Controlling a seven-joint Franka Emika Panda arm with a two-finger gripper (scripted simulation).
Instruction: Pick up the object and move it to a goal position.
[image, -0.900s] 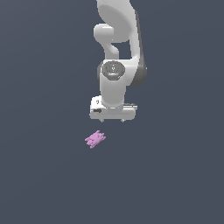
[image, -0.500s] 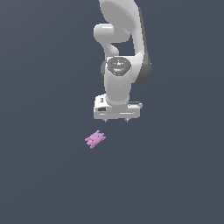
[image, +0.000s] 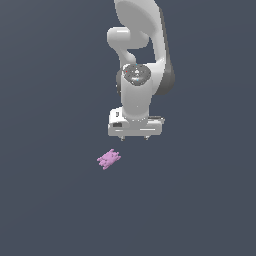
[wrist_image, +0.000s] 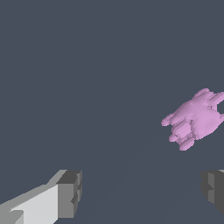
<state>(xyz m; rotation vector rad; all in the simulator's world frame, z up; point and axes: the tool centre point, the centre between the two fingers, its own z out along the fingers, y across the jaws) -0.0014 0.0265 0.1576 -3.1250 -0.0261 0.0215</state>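
The object (image: 109, 158) is a tiny flat pink-lilac piece with bumpy, notched edges, lying on the dark grey floor. In the exterior view it lies below my white gripper (image: 134, 138) and toward the exterior view's left. The gripper hangs above the floor, pointing down, apart from the object. In the wrist view the object (wrist_image: 195, 118) shows beyond the fingertips (wrist_image: 70, 193), off to one side rather than between them. The jaws stand wide apart with nothing between them.
The floor (image: 200, 200) is a plain dark grey surface all around. The white arm (image: 140, 45) rises behind the gripper toward the top of the exterior view.
The gripper has moved slightly toward the exterior view's right, with the wrist turning. The object has not moved.
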